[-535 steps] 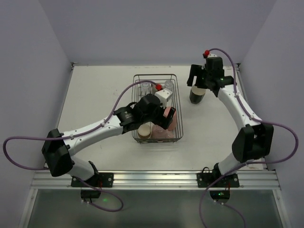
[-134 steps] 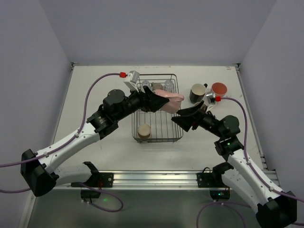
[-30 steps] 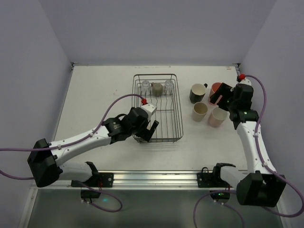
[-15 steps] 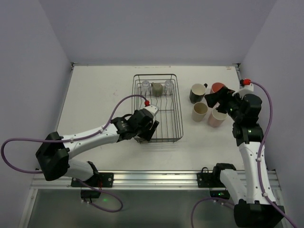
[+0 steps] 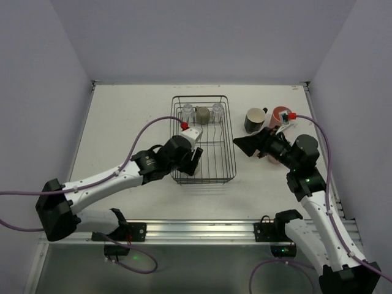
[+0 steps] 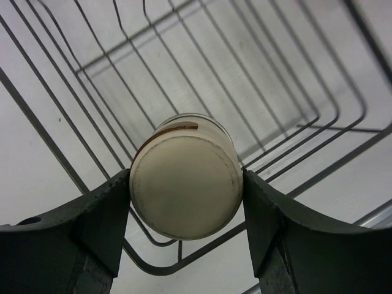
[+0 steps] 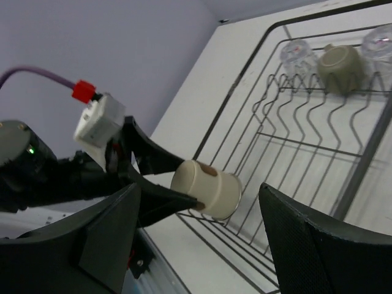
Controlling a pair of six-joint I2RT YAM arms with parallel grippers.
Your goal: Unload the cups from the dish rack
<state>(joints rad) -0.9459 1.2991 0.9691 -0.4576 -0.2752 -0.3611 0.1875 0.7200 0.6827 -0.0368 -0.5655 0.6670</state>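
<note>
My left gripper (image 6: 185, 202) is shut on a beige cup (image 6: 185, 177), held on its side over the front left of the black wire dish rack (image 5: 230, 160). In the top view this gripper (image 5: 194, 162) is at the rack's front left corner. The right wrist view shows the same cup (image 7: 207, 188) between the left fingers (image 7: 160, 199). My right gripper (image 5: 240, 143) is open and empty at the rack's right side, pointing at it. Two clear glasses (image 5: 187, 111) (image 5: 217, 111) and a grey-brown cup (image 5: 202, 114) stand at the rack's far end.
A black handled mug (image 5: 253, 119) and a pink cup (image 5: 281, 113) stand on the table right of the rack. Other cups there are hidden under my right arm. Walls close in the table at the back and both sides.
My right arm has swung from the cups on the right toward the rack, its gripper open. My left gripper has moved and closed on the beige cup.
</note>
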